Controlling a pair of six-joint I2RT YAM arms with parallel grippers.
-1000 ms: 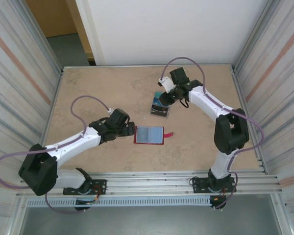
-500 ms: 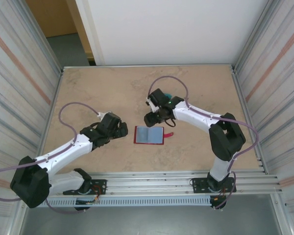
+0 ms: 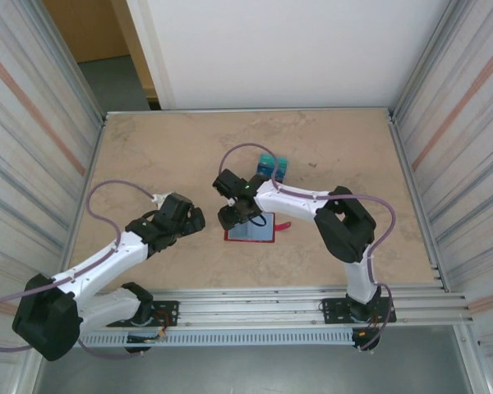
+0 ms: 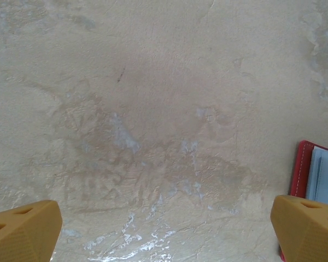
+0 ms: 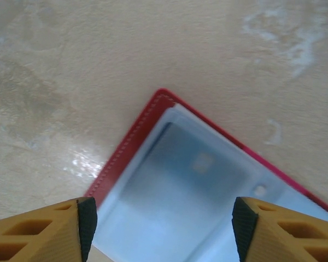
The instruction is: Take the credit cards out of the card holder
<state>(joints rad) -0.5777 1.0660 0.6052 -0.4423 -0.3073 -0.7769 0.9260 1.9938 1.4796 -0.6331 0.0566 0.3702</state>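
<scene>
On the beige marbled tabletop (image 3: 148, 156), a small red leather-like card holder (image 3: 260, 231) lies open beneath the right gripper (image 3: 232, 217), whose jaws are parted and empty. Nearby the left gripper (image 3: 189, 220) gapes wide, empty. Teal-and-blue plastic cards (image 3: 273, 167) lie behind.

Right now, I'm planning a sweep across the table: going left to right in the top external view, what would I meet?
left gripper → right gripper → credit cards

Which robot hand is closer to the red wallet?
The right. The right hand hovers just above the red wallet, over one corner. The left hand is off to the wallet's left side, not over it.
</scene>
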